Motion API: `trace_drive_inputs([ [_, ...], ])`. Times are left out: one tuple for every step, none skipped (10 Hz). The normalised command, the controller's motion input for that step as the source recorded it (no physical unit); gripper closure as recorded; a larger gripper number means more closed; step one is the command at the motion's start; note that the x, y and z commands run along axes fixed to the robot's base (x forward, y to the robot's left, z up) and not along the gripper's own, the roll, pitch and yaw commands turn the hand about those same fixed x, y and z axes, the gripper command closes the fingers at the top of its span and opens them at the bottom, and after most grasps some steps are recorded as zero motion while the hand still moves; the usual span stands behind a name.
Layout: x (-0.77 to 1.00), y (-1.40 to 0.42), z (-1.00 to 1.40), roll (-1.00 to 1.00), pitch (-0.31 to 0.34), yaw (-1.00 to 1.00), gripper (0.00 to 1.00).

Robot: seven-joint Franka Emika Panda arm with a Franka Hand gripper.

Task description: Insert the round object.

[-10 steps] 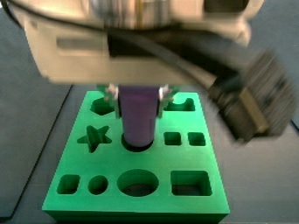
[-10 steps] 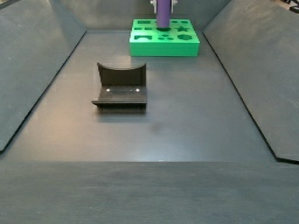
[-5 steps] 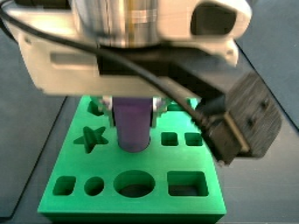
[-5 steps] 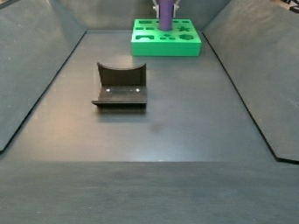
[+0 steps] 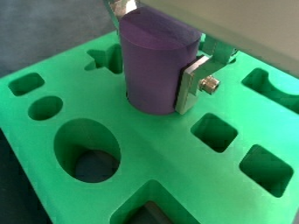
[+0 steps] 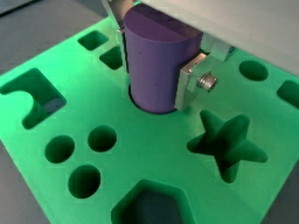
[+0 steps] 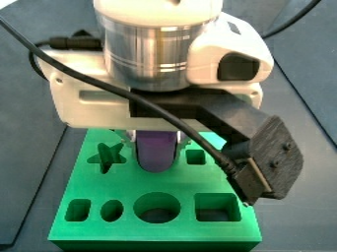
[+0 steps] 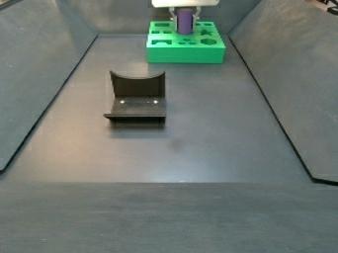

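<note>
The round object, a purple cylinder [image 6: 149,74], stands upright between my gripper [image 6: 153,45] fingers [image 6: 191,84]. Its lower end sits in the round middle hole of the green board [image 6: 152,156]. My gripper is shut on the cylinder. In a wrist view the cylinder [image 5: 149,70] and a silver finger plate [image 5: 191,86] show over the board [image 5: 152,149]. In a side view the gripper [image 7: 158,133] hangs low over the board [image 7: 125,182], with only a short part of the cylinder [image 7: 158,153] showing. In a side view the cylinder [image 8: 187,22] is at the far end of the floor.
The green board [image 8: 185,49] has star, square, round and other cut-outs around the middle hole. The dark fixture [image 8: 134,96] stands on the floor nearer the middle. Sloping dark walls bound the floor on both sides.
My gripper has come down with the purple cylinder. The cylinder now stands lower, with its lower end in the middle hole and less of it showing.
</note>
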Motion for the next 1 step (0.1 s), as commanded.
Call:
trace_drive_inputs([
  [-0.01,-0.23,-0.56,0.02,-0.246,0.01,1.0],
])
